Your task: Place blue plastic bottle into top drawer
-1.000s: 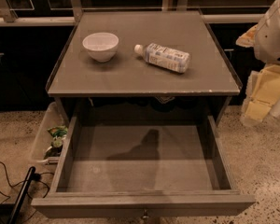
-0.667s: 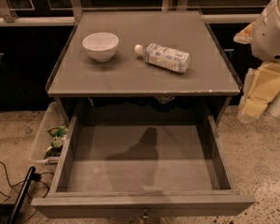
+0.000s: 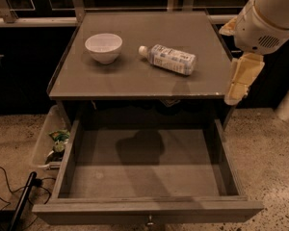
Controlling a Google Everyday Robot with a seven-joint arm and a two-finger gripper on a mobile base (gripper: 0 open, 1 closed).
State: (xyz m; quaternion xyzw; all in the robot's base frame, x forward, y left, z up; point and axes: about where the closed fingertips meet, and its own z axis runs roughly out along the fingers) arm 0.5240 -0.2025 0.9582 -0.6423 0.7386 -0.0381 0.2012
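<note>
The blue plastic bottle [image 3: 169, 59] lies on its side on the grey tabletop [image 3: 135, 81], right of centre, with its white cap pointing left toward the bowl. The top drawer [image 3: 144, 172] is pulled out below the tabletop, and its flat grey bottom is bare. My gripper [image 3: 241, 78] hangs from the white arm at the right edge of the tabletop, right of the bottle and apart from it, holding nothing.
A white bowl [image 3: 103, 47] stands on the tabletop left of the bottle. A clear plastic bin [image 3: 50, 141] with green items sits on the floor left of the drawer. A black cable and rod [image 3: 19, 201] lie at the lower left.
My arm and gripper have moved a little left, closer to the table's right edge. The bottle, bowl and drawer have not moved.
</note>
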